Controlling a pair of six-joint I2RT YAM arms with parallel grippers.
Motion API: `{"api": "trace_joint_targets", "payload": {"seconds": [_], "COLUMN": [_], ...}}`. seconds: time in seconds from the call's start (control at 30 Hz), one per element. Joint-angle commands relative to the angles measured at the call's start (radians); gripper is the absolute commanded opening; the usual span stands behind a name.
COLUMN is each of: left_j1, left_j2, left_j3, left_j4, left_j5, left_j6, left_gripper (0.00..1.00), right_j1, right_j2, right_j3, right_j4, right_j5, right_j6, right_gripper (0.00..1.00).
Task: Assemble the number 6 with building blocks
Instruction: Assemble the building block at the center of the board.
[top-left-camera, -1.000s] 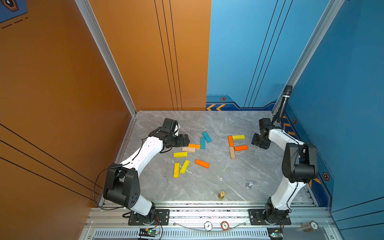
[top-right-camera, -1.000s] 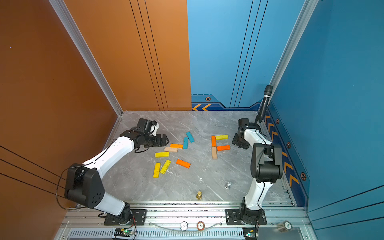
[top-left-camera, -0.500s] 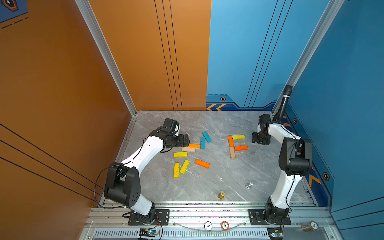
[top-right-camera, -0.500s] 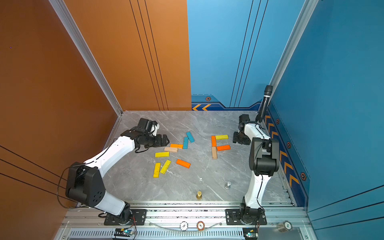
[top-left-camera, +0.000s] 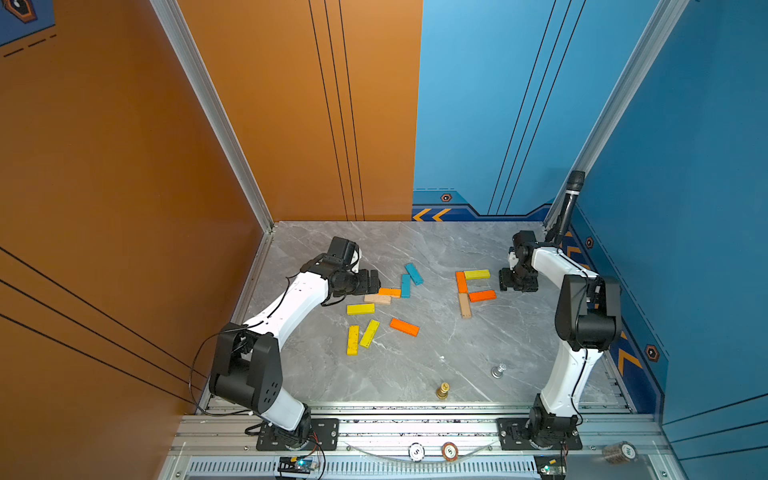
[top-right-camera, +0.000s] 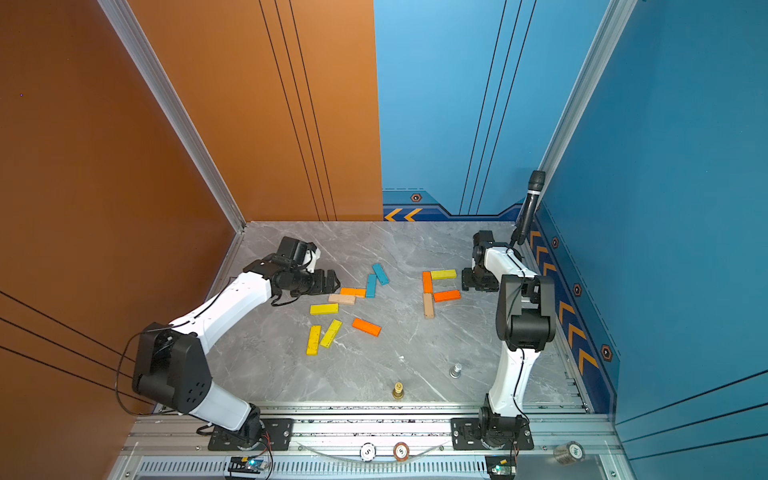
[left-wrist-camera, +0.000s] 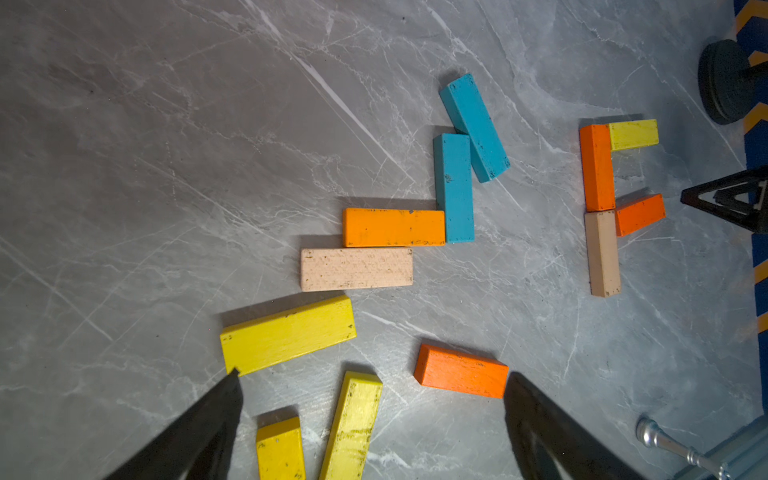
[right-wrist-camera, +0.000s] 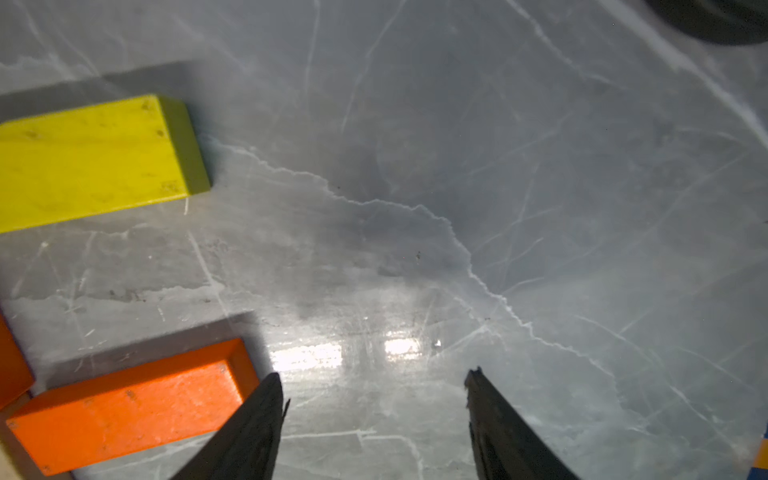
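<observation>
In both top views the partial number 6 lies right of centre: an orange plank (top-left-camera: 461, 281), a yellow plank (top-left-camera: 477, 274) at its far end, a second orange plank (top-left-camera: 482, 296) and a tan plank (top-left-camera: 464, 305). My right gripper (top-left-camera: 517, 284) (right-wrist-camera: 374, 374) stands open over bare floor, just beside that second orange plank (right-wrist-camera: 129, 405). Loose building blocks lie left of centre: teal (top-left-camera: 413, 274), orange (top-left-camera: 389, 292), tan (top-left-camera: 377, 299), yellow (top-left-camera: 360, 308). My left gripper (top-left-camera: 374, 282) (left-wrist-camera: 372, 374) hangs open and empty at their left edge.
Two more yellow planks (top-left-camera: 353, 340) and an orange one (top-left-camera: 404, 327) lie nearer the front. A gold piece (top-left-camera: 443, 390) and a silver piece (top-left-camera: 498, 370) stand near the front edge. A microphone (top-left-camera: 567, 208) stands in the back right corner by the wall.
My right gripper's jaws have opened wider beside the orange plank, and that arm's elbow has shifted. The left arm and all planks have stayed put.
</observation>
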Motion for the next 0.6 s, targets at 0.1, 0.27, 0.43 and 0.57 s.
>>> {"api": "trace_joint_targets", "payload": {"seconds": [0.1,0.27,0.43,0.57], "left_j1": [-0.009,-0.011,-0.012,-0.012], "left_j2": [-0.004,-0.008,-0.013,-0.014], "left_j3": [0.026,0.025,0.025,0.025], "left_j4": [-0.023,-0.024,-0.023,-0.023], "left_j5": [0.0,0.001,0.001,0.0], "left_j6": [0.021,0.021,0.021,0.021], "left_gripper": [0.98,0.98,0.98,0.98], "right_j1": [0.031,0.035,0.037,0.035], "right_j2": [0.041,0.043,0.039,0.027], "right_j3": [0.015,0.017,0.013,0.023], "right_j4": [-0.051,-0.053,-0.058,-0.059], "right_j5": [0.038,0.044,0.049,0.06], "right_j6": [-0.023,-0.021,-0.018,-0.007], "right_gripper": [0.72,0.74,0.74,0.74]}}
